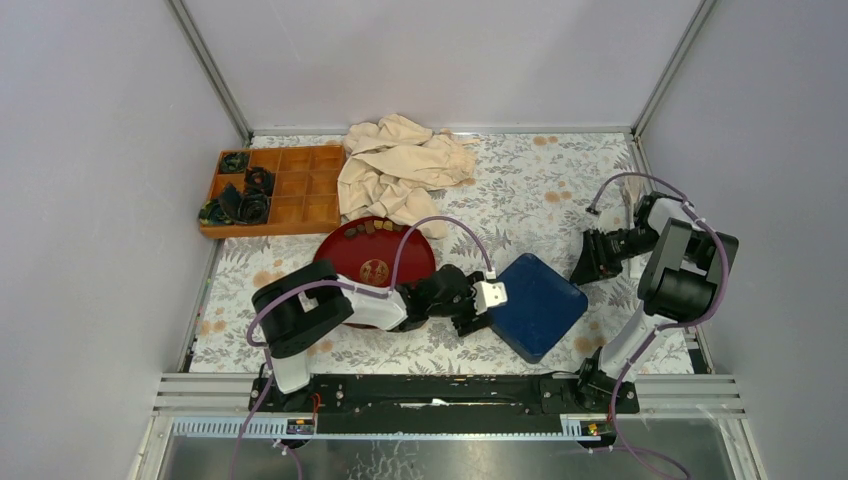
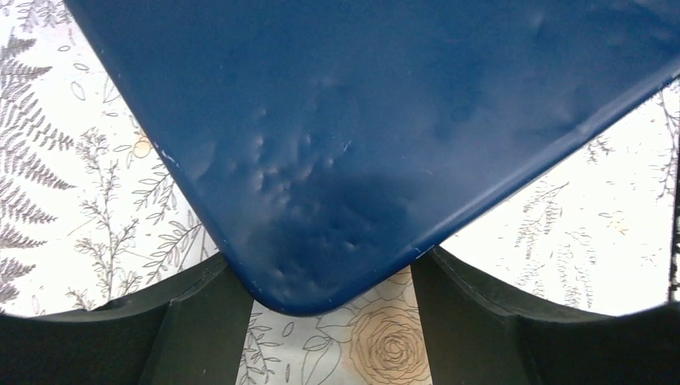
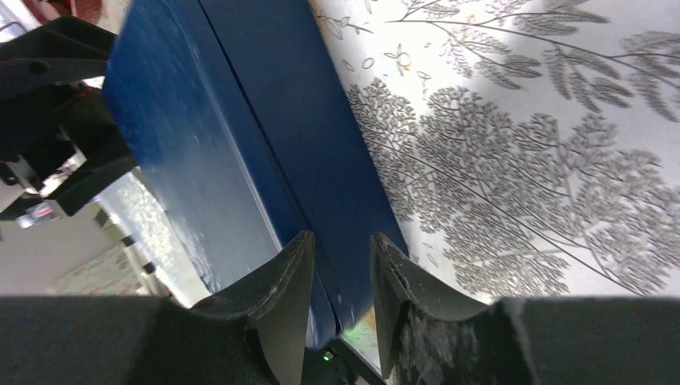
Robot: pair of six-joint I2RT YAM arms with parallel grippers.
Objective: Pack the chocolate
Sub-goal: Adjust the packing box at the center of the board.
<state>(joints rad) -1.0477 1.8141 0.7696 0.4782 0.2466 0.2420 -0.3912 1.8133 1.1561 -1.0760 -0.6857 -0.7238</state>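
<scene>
Both grippers' jaws parted at the blue box (image 1: 538, 304), grip unclear; chocolate (image 1: 375, 229) overhead only.

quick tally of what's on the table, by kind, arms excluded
Blue box: 1
Red plate: 1, with chocolate pieces too small to count
Orange divided tray: 1
Beige cloth: 1
Total: 4

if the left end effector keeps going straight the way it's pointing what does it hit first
Most likely the blue box. The left end effector points right at its near corner, fingers open on either side of it. Contact can't be judged; the corner looks very close.
</scene>
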